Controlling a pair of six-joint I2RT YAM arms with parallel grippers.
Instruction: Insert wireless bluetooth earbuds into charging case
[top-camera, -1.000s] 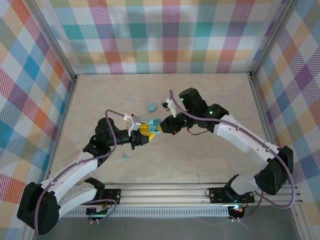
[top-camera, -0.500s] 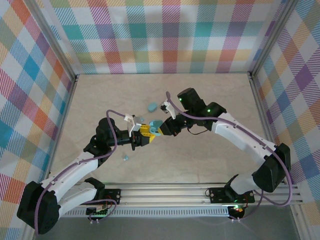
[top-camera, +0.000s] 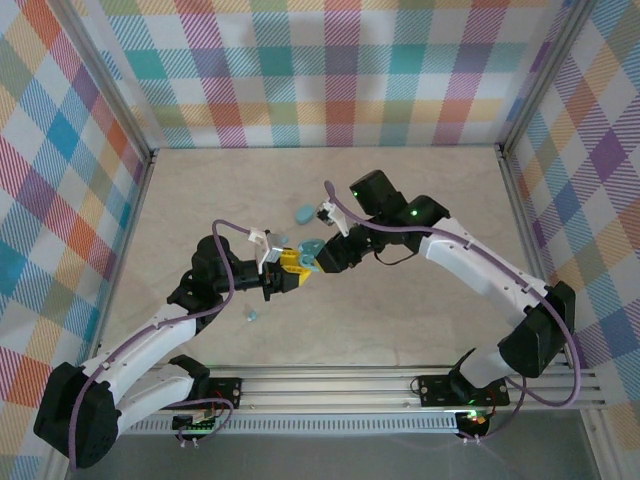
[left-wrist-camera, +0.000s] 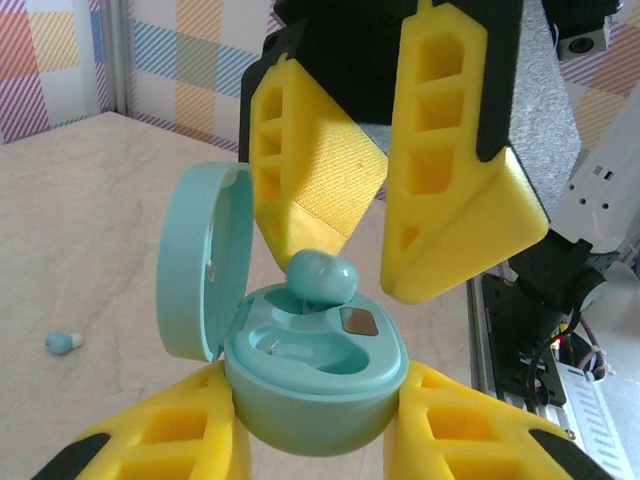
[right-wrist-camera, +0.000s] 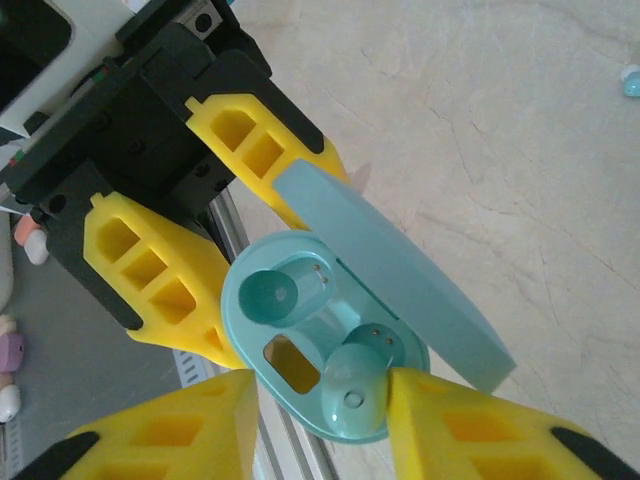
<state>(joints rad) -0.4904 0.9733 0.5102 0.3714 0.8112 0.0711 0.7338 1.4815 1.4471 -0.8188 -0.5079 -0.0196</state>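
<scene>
Clamping the open charging case (left-wrist-camera: 315, 385), the left gripper (left-wrist-camera: 315, 425) faces the right gripper (right-wrist-camera: 320, 390) — jaws parted around an earbud (right-wrist-camera: 355, 385) seemingly seated inside.

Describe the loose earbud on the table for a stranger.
Start at the left gripper, shut on the charging case. Toward the near edge from it lies the earbud: a tiny light-blue bit, alone, far smaller than the light-blue piece beyond the grippers.
</scene>
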